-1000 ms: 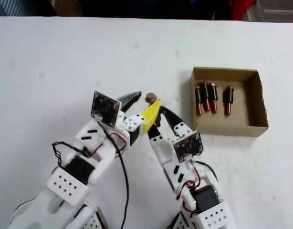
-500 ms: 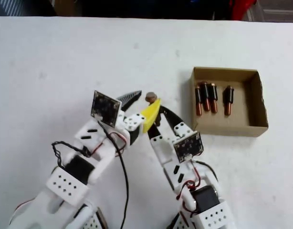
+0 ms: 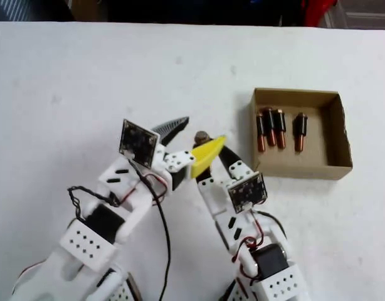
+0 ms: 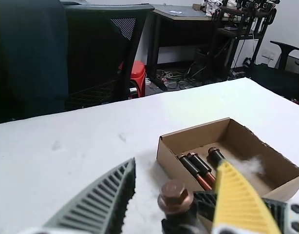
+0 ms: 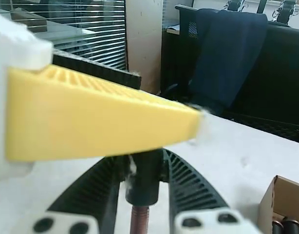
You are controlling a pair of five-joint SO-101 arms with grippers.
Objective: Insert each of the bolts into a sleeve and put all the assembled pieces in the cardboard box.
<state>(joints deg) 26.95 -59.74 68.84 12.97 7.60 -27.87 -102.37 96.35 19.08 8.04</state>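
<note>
Swung outward toward the open brown cardboard box (image 3: 336,134), the left pincer (image 3: 204,129)'s yellow finger (image 3: 208,155) now stands wider from its grey ribbed finger (image 3: 172,130), so that pincer gapes on either side of the copper bolt (image 3: 201,136)'s hexagonal head. The right pincer (image 5: 145,170) is clamped on the black cylindrical sleeve (image 5: 142,183) with the bolt through it. Its long axis runs along the black fingers, head away from the arms, shank toward the wrist. Four assembled pieces (image 3: 279,129) lie parallel in the box on the white bench (image 3: 86,69).
</note>
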